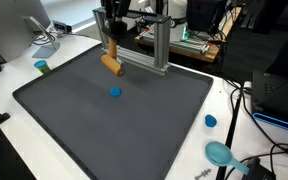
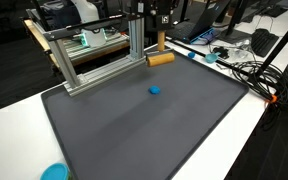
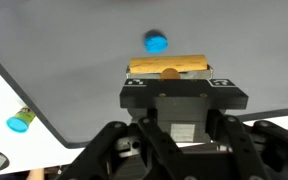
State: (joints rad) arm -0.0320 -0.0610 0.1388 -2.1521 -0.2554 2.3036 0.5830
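Note:
My gripper [image 1: 111,50] hangs at the far side of a dark grey mat [image 1: 74,120], just in front of an aluminium frame [image 1: 144,55]. It is shut on the upright handle of an orange-brown wooden roller [image 1: 112,66], its cylinder hanging crosswise below the fingers, well above the mat. Gripper [image 2: 161,44] and cylinder [image 2: 162,59] show in both exterior views. In the wrist view the cylinder [image 3: 169,66] lies beyond the gripper [image 3: 169,74]. A small blue piece [image 1: 115,93] lies on the mat a short way from the cylinder; it also shows in the wrist view [image 3: 156,42].
A blue lump [image 1: 211,121] and a teal scoop-like object [image 1: 220,153] lie on the white table beside the mat. A small blue-topped cylinder [image 1: 42,67] stands off the mat's other side. Cables [image 2: 246,70] and monitors crowd the table edges.

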